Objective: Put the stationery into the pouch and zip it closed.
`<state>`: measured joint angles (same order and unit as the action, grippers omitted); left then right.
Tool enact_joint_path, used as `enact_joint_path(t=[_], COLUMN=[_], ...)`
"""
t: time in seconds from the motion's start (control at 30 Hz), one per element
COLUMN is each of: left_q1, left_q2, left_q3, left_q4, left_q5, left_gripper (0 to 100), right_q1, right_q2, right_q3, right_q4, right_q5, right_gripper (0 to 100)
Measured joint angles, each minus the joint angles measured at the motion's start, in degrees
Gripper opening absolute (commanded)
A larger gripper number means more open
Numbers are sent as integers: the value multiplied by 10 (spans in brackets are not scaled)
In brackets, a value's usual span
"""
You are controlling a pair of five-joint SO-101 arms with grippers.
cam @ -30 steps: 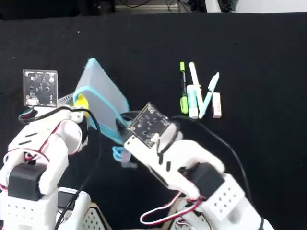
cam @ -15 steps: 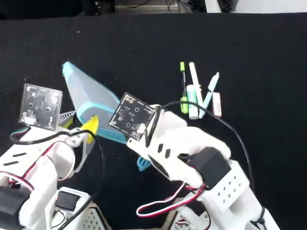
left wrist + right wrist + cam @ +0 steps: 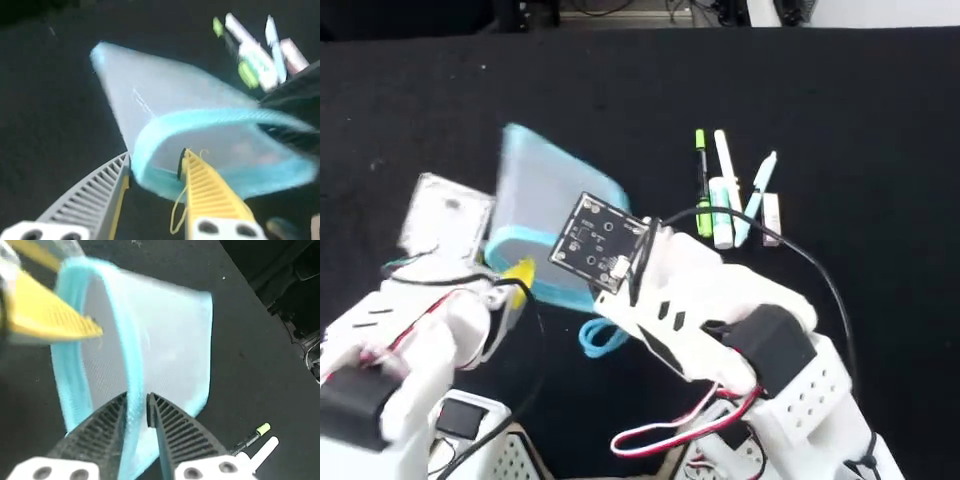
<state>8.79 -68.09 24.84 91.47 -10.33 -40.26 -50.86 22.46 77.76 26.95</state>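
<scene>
Pouch (image 3: 555,200) held by right arm at near left of surface (image 3: 850,110), mouth pulled open. Left jaws part open around teal rim: yellow one tucked inside mouth, grey one outside. Right jaws pinched tight on another part of same rim. Pens (image 3: 724,200) and eraser (image 3: 772,218) laid side by side on surface, right of pouch, apart from it, untouched.

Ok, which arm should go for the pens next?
Probably right. The green, white and blue pens lie on its side of the translucent light-blue mesh pouch. The right tool, clamped on the rim, must release first; the left tool is farther off.
</scene>
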Motion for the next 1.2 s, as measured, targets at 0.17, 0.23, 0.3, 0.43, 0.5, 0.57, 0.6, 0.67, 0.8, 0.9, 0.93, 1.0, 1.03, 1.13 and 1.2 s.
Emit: enact_joint_path(t=[0.17,0.23,0.3,0.43,0.5,0.57,0.6,0.67,0.8,0.9,0.93,1.0,1.03,1.13,1.2], left_q1=[2,2,2,18,36,46,47,49,51,47,40,14,-4,-33,-40], left_q2=[-1,-1,-1,-1,-1,-1,-1,-1,-1,-1,-1,0,0,0,0], left_q3=[36,36,36,36,36,36,35,35,35,35,36,36,34,20,15], left_q4=[-9,-9,-8,39,71,81,82,82,82,84,82,68,59,40,38], left_q5=[0,0,9,23,23,25,25,25,25,31,35,42,43,43,42], left_gripper=[173,174,174,175,175,175,175,177,227,230,230,230,230,230,230], right_q1=[0,0,0,-19,-36,-47,-50,-50,-50,-52,-55,-55,-54,-53,-53], right_q2=[-1,-1,-2,-6,-7,-13,-15,-17,-17,-17,-17,-17,-17,-17,-17], right_q3=[-1,-1,-1,28,45,53,55,55,55,55,55,55,55,55,55], right_q4=[3,4,4,4,4,4,4,4,4,4,4,4,4,4,4], right_q5=[0,0,0,0,0,0,0,0,0,0,0,0,0,0,0], right_gripper=[11,11,11,11,11,11,11,11,11,11,11,11,11,11,11])
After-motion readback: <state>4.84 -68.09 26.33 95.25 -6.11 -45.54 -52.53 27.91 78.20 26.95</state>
